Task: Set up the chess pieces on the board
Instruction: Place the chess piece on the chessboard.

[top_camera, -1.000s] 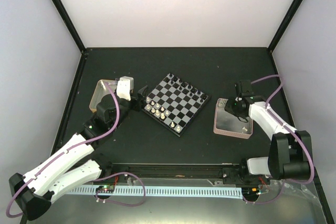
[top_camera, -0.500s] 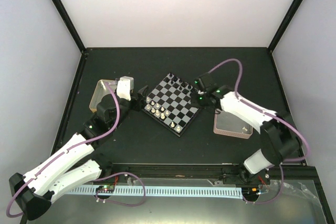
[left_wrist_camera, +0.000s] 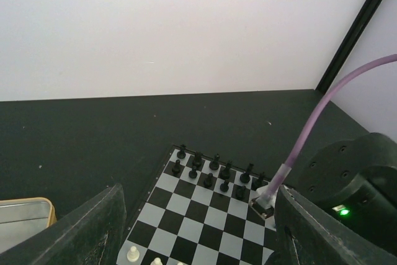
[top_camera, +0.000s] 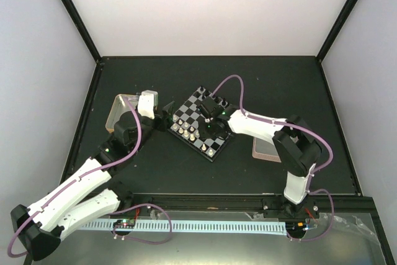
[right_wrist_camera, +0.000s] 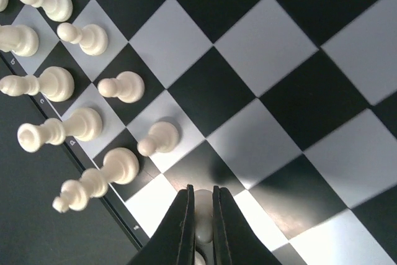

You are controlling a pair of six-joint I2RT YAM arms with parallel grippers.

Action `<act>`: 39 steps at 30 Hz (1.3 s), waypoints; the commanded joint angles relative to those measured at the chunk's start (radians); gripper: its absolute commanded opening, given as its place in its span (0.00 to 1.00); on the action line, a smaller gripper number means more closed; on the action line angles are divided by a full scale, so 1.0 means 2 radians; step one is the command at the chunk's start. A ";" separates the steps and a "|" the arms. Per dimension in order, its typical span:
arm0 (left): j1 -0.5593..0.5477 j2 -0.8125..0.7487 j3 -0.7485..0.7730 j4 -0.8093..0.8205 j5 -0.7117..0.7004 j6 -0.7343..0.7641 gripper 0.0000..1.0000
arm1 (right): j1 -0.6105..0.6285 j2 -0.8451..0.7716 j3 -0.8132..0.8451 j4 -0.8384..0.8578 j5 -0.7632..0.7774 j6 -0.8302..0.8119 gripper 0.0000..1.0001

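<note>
The board [top_camera: 211, 136] lies turned like a diamond at the table's middle. Black pieces [left_wrist_camera: 214, 164] stand in two rows along its far edge. Several cream-white pieces [right_wrist_camera: 127, 86] stand in two rows along its near-left edge. My right gripper [right_wrist_camera: 203, 214] is over the board's near half and is shut on a cream-white piece [right_wrist_camera: 203, 215], held just above a square beside the white pawns. In the top view it sits near the board's centre [top_camera: 209, 116]. My left gripper [top_camera: 166, 116] hangs open and empty at the board's left corner; its fingers [left_wrist_camera: 99, 228] frame the board.
A yellow-rimmed metal tin [top_camera: 115, 110] sits left of the board, also in the left wrist view [left_wrist_camera: 22, 206]. A pink tray [top_camera: 265, 148] lies right of the board. The right arm's purple cable [top_camera: 232, 85] arcs over the board's far corner.
My right arm has swung left from the pink tray to over the board, carrying the cream-white piece. The left arm has not moved.
</note>
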 commanded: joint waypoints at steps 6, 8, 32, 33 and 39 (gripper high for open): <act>0.004 0.001 0.006 0.005 0.004 -0.002 0.68 | 0.020 0.038 0.044 -0.005 0.018 -0.006 0.06; 0.004 0.001 0.006 0.005 0.004 -0.002 0.68 | 0.023 0.041 0.044 -0.007 0.016 -0.007 0.06; 0.004 0.001 0.004 0.006 0.005 -0.003 0.68 | 0.027 0.049 0.047 -0.017 0.026 -0.006 0.20; 0.005 0.000 0.004 0.006 0.005 -0.003 0.68 | 0.027 0.044 0.045 -0.013 0.026 -0.005 0.21; 0.004 -0.001 0.004 0.004 0.005 -0.002 0.68 | 0.026 0.015 0.042 -0.010 0.045 0.004 0.24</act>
